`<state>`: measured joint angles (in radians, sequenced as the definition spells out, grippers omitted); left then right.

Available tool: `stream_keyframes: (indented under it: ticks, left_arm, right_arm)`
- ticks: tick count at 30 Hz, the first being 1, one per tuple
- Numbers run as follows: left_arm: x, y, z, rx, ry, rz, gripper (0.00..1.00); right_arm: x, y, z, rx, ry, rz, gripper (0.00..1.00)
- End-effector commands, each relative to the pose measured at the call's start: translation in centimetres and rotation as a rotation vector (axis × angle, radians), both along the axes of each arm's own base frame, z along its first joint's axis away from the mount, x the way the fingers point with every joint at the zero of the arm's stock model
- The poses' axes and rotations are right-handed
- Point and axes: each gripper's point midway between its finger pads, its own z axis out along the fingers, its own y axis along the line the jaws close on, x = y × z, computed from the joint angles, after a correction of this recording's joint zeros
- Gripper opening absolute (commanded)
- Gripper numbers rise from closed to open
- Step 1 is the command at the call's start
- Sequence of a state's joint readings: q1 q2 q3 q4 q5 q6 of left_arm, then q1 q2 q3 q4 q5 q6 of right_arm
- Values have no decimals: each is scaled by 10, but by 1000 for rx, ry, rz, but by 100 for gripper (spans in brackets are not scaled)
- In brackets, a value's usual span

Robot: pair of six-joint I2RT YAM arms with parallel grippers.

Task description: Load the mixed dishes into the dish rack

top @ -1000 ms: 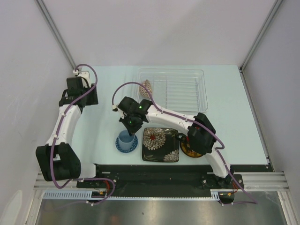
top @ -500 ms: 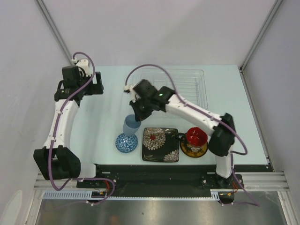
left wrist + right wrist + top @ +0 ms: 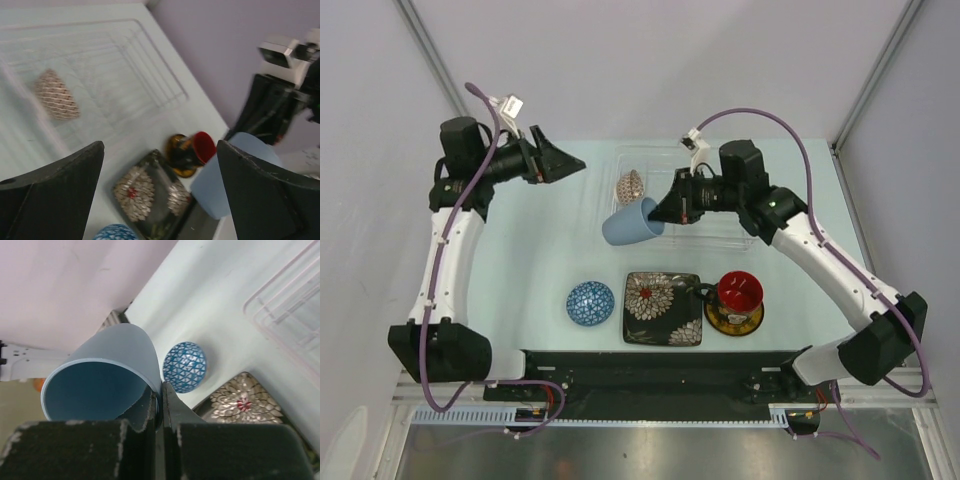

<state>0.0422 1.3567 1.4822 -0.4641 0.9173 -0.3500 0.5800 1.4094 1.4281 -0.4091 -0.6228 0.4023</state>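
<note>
In the last second my right end effector (image 3: 661, 212) has lifted the cup (image 3: 628, 226) off the saucer (image 3: 590, 303) near the table's near edge and carried it toward the far edge. It grips the cup's rim. The cup is tipped sideways, about over the rack's (image 3: 752, 155) near-left corner, just beside the bowl (image 3: 631, 186). I judge a handover to my left end effector comes before the lowering. My left end effector (image 3: 565, 165) is spread wide and holds nothing.

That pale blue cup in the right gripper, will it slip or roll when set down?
Probably rigid: the pale blue cup shows a round mouth though the right gripper pinches one wall. Held only at the rim and tipped sideways, it may swivel or slip. Set down on its smooth side, it would likely roll.
</note>
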Motion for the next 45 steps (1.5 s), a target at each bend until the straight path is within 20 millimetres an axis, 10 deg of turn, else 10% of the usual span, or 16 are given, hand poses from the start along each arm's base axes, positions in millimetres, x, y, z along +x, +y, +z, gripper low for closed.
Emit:
stream_keyframes:
  ticks: [1,15,35,41,45]
  left_arm:
    - [-49,-45,27,-200,38,-357,100]
    - [-92,-73,17,-267,111,-623,99]
    - [-93,-77,12,-268,124,-612,97]
    - [-90,-77,14,-269,121,-600,76]
    - [-88,-78,14,-270,116,-590,40]
  right_arm:
    - [-10,13,27,135,0,93,0]
    - [6,19,50,313,56,140,0]
    - [36,47,53,533,117,160,0]
    - [33,65,47,566,152,181,0]
    - [32,74,39,561,169,184,0]
